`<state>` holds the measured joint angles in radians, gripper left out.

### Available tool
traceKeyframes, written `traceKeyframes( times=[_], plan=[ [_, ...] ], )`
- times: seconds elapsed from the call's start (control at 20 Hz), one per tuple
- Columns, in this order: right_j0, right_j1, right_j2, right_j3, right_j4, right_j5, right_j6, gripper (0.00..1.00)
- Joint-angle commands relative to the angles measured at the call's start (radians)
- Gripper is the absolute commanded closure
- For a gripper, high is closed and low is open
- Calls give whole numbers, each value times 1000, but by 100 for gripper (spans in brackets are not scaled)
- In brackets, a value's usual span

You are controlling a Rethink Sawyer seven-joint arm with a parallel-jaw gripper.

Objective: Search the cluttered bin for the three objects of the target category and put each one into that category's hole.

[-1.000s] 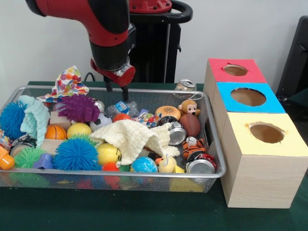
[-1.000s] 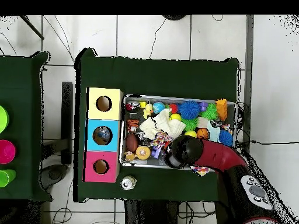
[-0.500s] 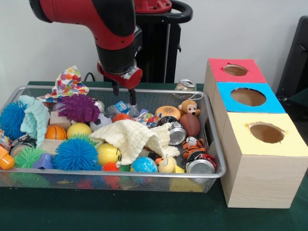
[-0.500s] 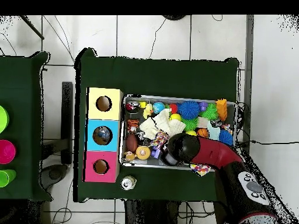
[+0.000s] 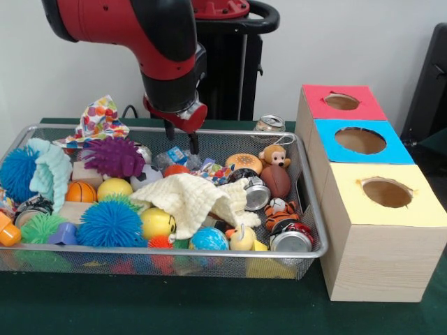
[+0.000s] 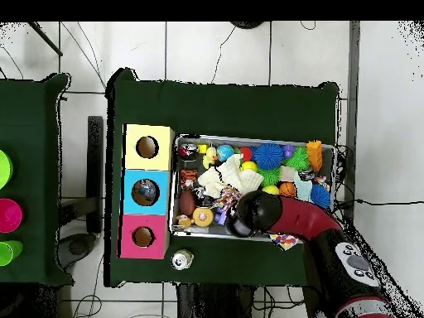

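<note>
clutter is the main risk: the gripper (image 5: 181, 135) hangs empty, its two fingers fully apart, over the far rim of the wire bin (image 5: 311, 209), so a descent could snag the cream cloth (image 5: 190, 197) or nudge neighbours. which category is the target cannot be told. cans (image 5: 291, 241) lie at the bin's 4 o'clock corner. the blue box (image 6: 145, 192) holds something; the yellow box (image 5: 385, 209) looks empty.

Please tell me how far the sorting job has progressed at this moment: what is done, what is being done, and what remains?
Done: in the overhead view something round already lies in the blue box hole; the other holes look empty. In hand: nothing; the gripper hangs open and empty above the far side of the wire bin. Left: the bin is full of clutter, such as cans and balls.
</note>
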<state>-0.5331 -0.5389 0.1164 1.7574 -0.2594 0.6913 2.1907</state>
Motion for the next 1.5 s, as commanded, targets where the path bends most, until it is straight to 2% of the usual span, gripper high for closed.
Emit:
traceKeyframes(
  times=[0.05,0.55,1.1,1.3,1.5],
  plan=[
    [-4,59,44,-67,-66,-93,-44,0],
    [25,148,12,-74,-89,-204,21,0],
    [72,208,-30,-123,-72,-246,43,0],
    [77,200,-31,-123,-64,-228,34,0],
    [89,169,-31,-145,-41,-131,14,0]
  ],
)
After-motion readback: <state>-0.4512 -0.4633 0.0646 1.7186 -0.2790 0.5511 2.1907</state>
